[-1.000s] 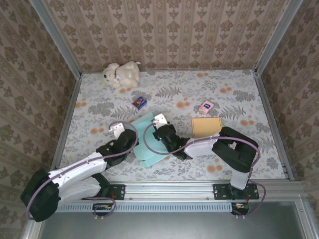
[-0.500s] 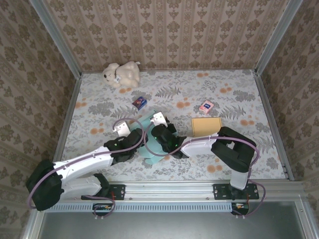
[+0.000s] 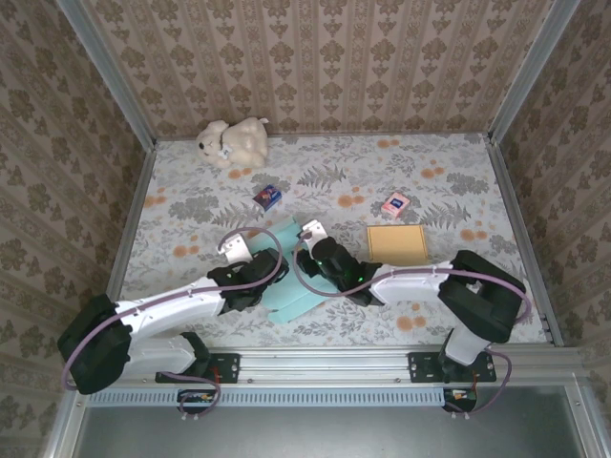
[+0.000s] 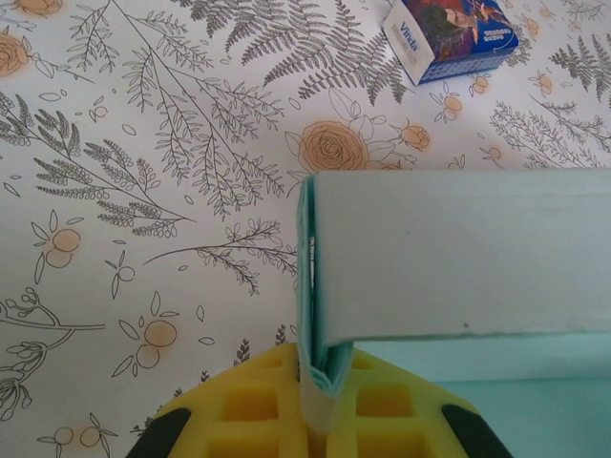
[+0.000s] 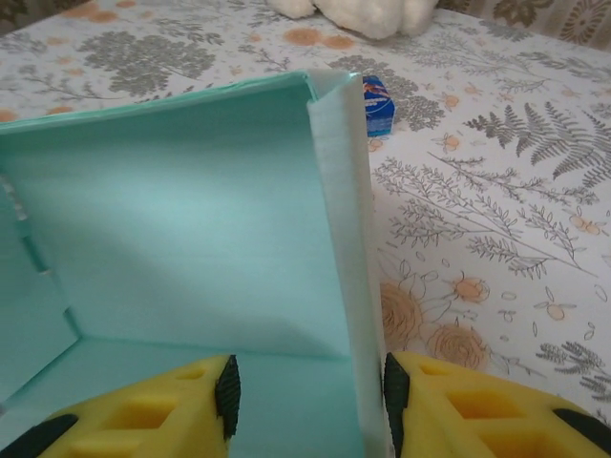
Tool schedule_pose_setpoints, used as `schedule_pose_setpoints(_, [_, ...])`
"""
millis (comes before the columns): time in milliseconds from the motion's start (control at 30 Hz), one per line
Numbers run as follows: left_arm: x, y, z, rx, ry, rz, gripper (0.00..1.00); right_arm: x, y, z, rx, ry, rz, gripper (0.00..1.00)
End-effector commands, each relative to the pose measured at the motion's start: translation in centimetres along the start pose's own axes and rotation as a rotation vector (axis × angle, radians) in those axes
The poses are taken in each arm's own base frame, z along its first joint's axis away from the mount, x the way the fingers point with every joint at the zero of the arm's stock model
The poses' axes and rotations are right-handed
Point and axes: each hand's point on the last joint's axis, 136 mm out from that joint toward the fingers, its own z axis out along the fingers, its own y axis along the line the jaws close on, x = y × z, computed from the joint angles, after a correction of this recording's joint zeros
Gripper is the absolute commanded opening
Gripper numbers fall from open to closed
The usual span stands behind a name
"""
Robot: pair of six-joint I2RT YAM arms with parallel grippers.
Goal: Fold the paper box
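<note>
Both flank the paper box [image 4: 458,258]: left tool [image 4: 320,393] pinching it, right tool [image 5: 307,384] spread; blue carton [image 4: 456,36] beyond.

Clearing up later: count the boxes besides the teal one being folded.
3: small blue box mid-table, small pink box to its right, flat brown box just nearer than the pink. Others may be hidden.

Stood crowded at mid-table: paper box [image 3: 294,289] partly raised, with left gripper [image 4: 320,399] clamped on its edge and right gripper [image 5: 307,396] straddling a wall. Offered open cloth along the left side and across the far right corner. Was narrowed beyond the box by a blue carton [image 3: 268,197], a pink carton [image 3: 394,204] and a tan flat box [image 3: 396,244]. Had a plush toy [image 3: 231,141] blocking the far-left corner.
</note>
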Motion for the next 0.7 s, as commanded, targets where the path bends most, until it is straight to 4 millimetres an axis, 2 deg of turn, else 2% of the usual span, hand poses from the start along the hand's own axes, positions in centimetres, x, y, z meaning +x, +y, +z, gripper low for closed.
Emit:
schedule_pose_setpoints(0, [-2.0, -1.1, -0.1, 0.01, -0.074, 0.042, 0.0, -0.4, 0.0, -2.4, -0.051, 0.005, 0.064, 0.47])
schedule_pose_setpoints(200, [-3.3, -2.3, 0.4, 0.069, -0.102, 0.24, 0.0, -1.6, -4.7, -7.6, 0.101, -0.016, 0.073, 0.47])
schedule_pose_setpoints(267, [-3.2, -3.1, 0.5, 0.143, -0.094, 0.297, 0.0, -2.1, -6.4, -9.7, 0.144, -0.035, 0.103, 0.49])
schedule_pose_setpoints(367, [-3.1, -4.2, 0.1, 0.265, -0.091, 0.342, 0.0, -3.0, -7.8, -12.3, 0.147, -0.103, 0.186, 0.52])
schedule_pose_setpoints(500, [-2.9, -4.2, -0.6, 0.333, -0.098, 0.334, 0.0, -3.1, -8.2, -13.7, 0.115, -0.142, 0.248, 0.56])
schedule_pose_setpoints(667, [-2.9, -3.3, -0.9, 0.316, -0.091, 0.325, 0.0, -3.3, -5.4, -12.6, -0.01, -0.072, 0.222, 0.55])
